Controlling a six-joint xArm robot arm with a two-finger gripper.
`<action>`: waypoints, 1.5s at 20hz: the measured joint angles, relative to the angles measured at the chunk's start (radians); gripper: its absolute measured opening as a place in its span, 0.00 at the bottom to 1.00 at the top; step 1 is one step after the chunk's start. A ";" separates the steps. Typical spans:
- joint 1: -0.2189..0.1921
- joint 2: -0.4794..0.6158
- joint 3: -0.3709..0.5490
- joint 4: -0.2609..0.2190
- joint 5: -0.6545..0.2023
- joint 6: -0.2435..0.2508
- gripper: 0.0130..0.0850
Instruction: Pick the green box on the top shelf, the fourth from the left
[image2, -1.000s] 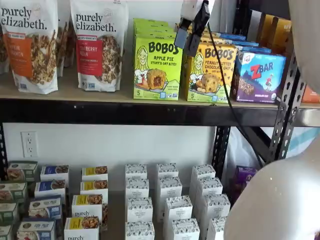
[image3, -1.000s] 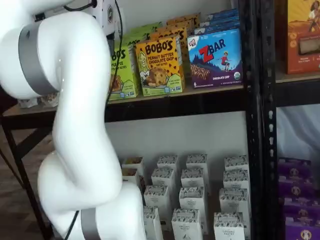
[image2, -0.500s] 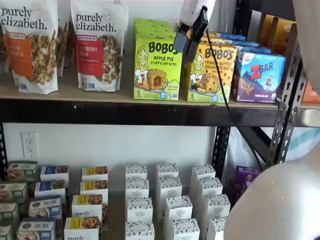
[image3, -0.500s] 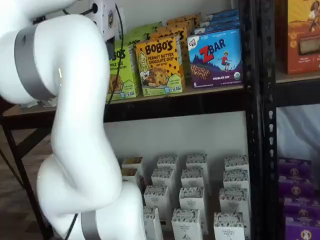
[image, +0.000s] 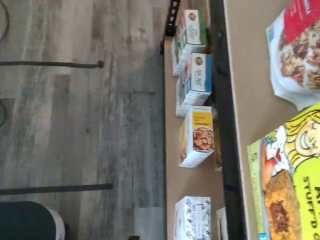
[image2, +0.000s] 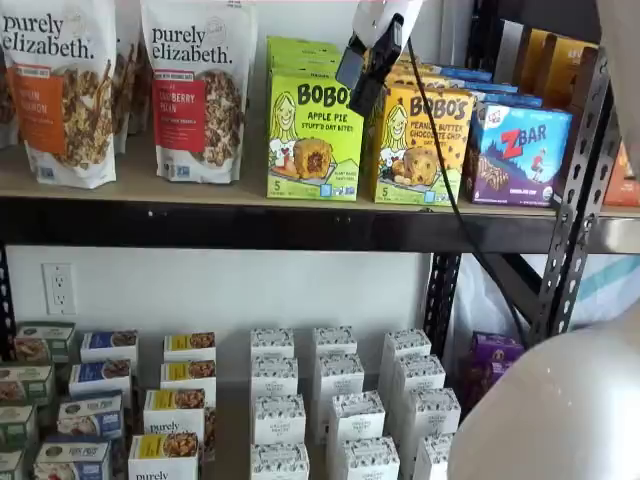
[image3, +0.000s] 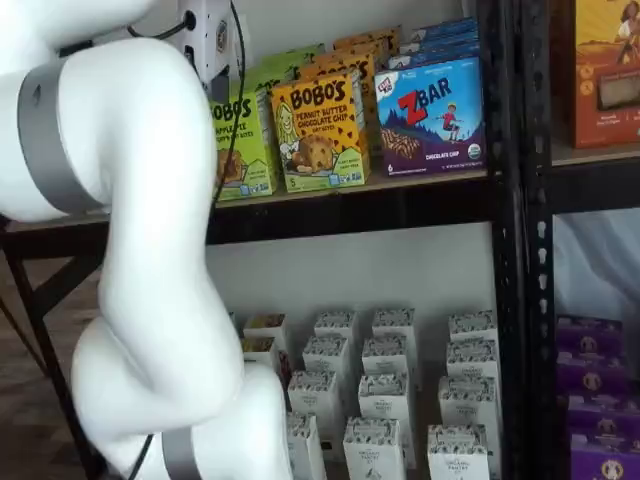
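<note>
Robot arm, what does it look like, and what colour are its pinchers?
The arm is fat, rounded and glossy white, with grey metal bands around its joints. The gripper has a white body and two black fingers. A thin black cable hangs down beside it. In a shelf view the white gripper body has a small round marking on its side.

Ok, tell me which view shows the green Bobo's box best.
A shelf view shows the green box best: its whole front, beside the gripper. In the other shelf view the arm hides part. The wrist view crops it.
</note>
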 joint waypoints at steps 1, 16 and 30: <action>-0.002 0.006 -0.007 0.001 0.000 -0.001 1.00; -0.031 0.126 -0.148 0.007 -0.056 -0.020 1.00; -0.033 0.229 -0.218 -0.056 -0.064 -0.042 1.00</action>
